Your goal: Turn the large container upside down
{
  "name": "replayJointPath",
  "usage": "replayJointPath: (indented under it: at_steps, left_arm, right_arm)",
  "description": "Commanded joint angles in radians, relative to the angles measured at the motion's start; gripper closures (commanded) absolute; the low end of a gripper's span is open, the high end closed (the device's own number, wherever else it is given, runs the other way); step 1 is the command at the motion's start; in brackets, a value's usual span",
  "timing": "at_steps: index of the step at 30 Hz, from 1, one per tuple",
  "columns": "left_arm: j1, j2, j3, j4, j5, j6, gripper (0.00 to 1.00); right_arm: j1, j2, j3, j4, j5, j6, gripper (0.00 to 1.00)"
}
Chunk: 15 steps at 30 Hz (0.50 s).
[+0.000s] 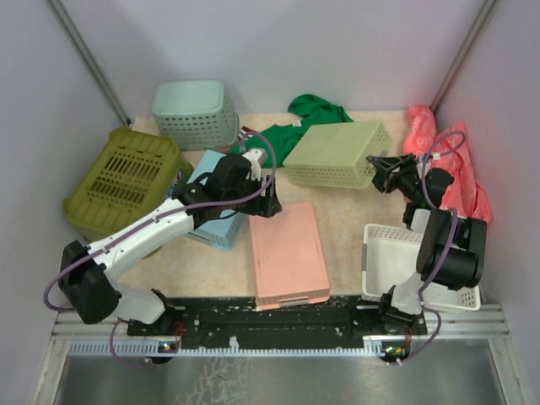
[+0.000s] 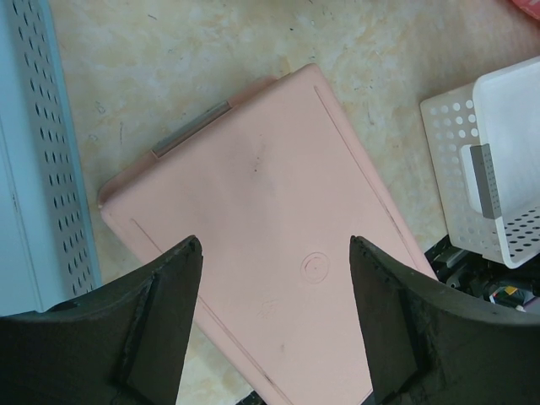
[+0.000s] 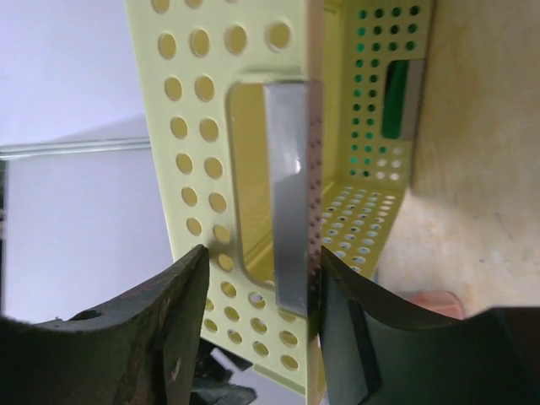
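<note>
The large container, a pale yellow-green perforated basket, is tipped at the back of the table, right of centre, with its solid bottom turned up toward the top camera. My left gripper does not touch it, and it shows in the right wrist view. My left gripper is open and empty, hovering over the upside-down pink tray, which also shows in the left wrist view between the fingers. My right gripper is open; its jaws straddle the end wall and handle of the large container, which shows tipped in the right wrist view.
A teal grid-holed basket stands at the back left. A light blue basket lies under my left arm. A white perforated basket is at the front right. A green cloth lies at the back and a red cloth along the right wall.
</note>
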Motion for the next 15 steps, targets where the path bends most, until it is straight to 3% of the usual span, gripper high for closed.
replayJointPath:
  at_steps: [1, 6, 10, 15]
  left_arm:
    - [0.003, 0.001, 0.026, 0.031, 0.015, 0.011, 0.24]
    - [0.003, 0.005, 0.012, 0.040, 0.021, 0.014, 0.24]
    - [0.003, 0.015, 0.016, 0.037, 0.026, 0.021, 0.24]
    - [0.003, 0.015, 0.012, 0.037, 0.028, 0.026, 0.24]
  right_arm:
    - [-0.005, -0.129, 0.112, -0.492, 0.056, -0.378, 0.45]
    - [-0.007, -0.169, 0.253, -0.984, 0.265, -0.629, 0.38]
    - [-0.007, -0.174, 0.327, -1.177, 0.426, -0.740, 0.37]
    - [-0.006, -0.207, 0.373, -1.296, 0.618, -0.841, 0.36]
